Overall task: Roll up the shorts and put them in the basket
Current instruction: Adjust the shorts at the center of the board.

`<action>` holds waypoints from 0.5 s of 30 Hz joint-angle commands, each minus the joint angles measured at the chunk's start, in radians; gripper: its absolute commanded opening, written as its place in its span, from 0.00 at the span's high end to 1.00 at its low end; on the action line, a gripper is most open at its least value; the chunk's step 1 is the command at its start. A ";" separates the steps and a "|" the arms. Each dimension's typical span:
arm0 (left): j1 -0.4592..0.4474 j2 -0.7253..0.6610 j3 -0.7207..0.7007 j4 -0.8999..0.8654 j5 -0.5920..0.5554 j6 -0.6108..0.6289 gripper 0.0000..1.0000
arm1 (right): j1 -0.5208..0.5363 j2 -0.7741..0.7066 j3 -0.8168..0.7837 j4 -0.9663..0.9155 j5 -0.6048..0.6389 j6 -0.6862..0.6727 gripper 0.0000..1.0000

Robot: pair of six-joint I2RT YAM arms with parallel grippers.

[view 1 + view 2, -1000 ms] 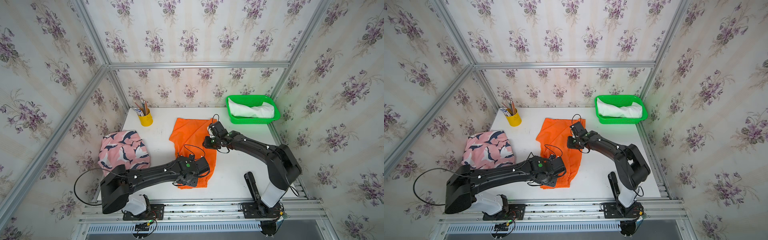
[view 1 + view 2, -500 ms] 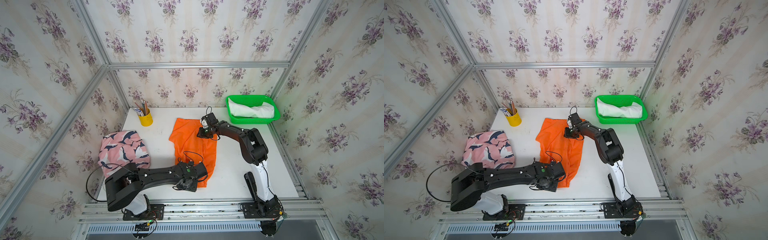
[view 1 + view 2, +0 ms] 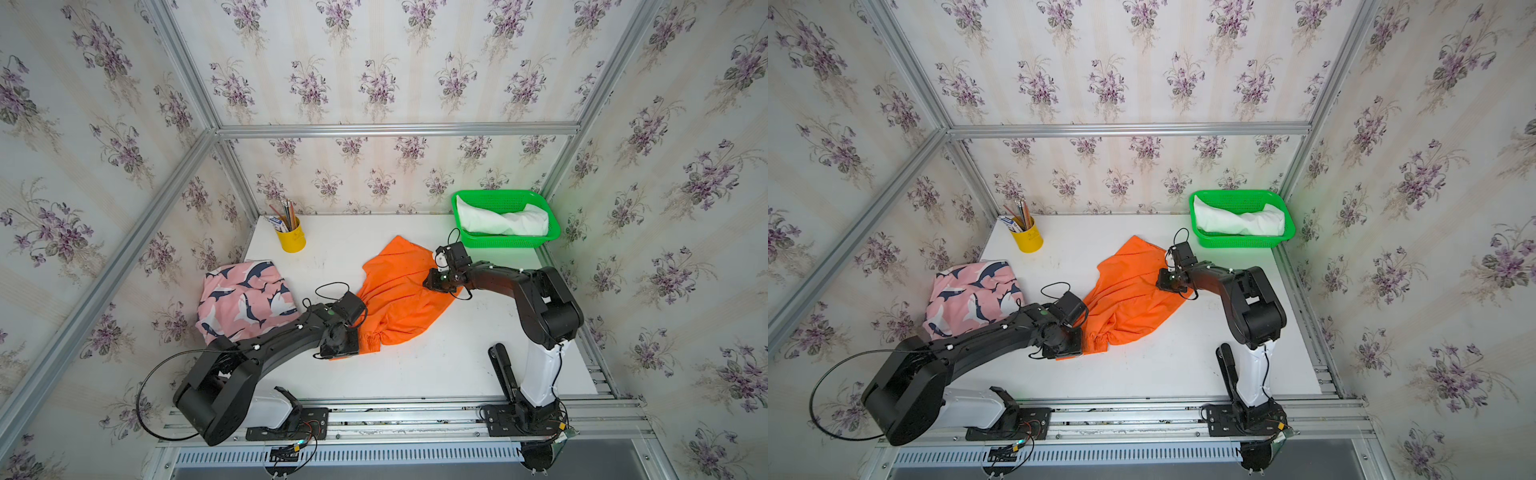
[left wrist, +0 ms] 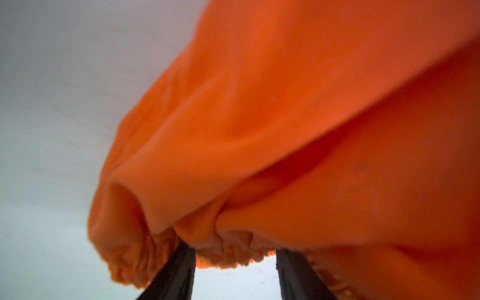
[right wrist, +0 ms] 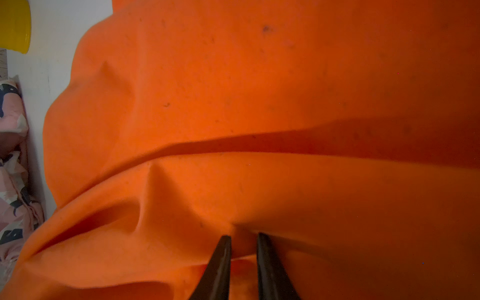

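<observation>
Two containers stood at the back of a white table (image 3: 415,374) boxed in by floral-papered walls. A green basket (image 3: 505,242) filled the far right corner and held the white shorts (image 3: 503,220) as a soft bundle that lay along its length. A yellow cup (image 3: 293,241) stood near the far left corner and held pencils (image 3: 286,210) that stood upright.

In both top views the orange shorts (image 3: 399,299) lay in the middle of the table, slanting from near the basket toward the left arm. The left gripper (image 4: 233,250) was at their near left end, its jaws about half apart with the gathered elastic waistband bunched between them, apparently clamped. The right gripper (image 5: 243,236) was at the far right edge of the cloth, close to the basket's front wall, its jaws narrow and pinching a small fold of orange fabric.

The pink shark-print shorts (image 3: 243,299) lay crumpled against the table's left edge, just beside the left arm and apart from the orange cloth.

Bare tabletop lay open across the near half, between the two arm bases. A second bare strip ran along the back edge between cup and basket. The walls closed in tight on the left, right and far sides.
</observation>
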 commanded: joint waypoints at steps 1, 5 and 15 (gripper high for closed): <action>0.096 0.050 0.024 0.047 0.031 0.122 0.46 | 0.003 -0.116 -0.177 -0.079 -0.010 0.094 0.76; 0.159 0.080 0.095 0.076 0.062 0.165 0.46 | 0.005 -0.316 -0.317 -0.006 -0.137 0.158 0.74; 0.119 -0.174 0.155 -0.116 0.058 0.134 0.46 | -0.047 -0.524 -0.191 -0.327 0.182 0.011 0.68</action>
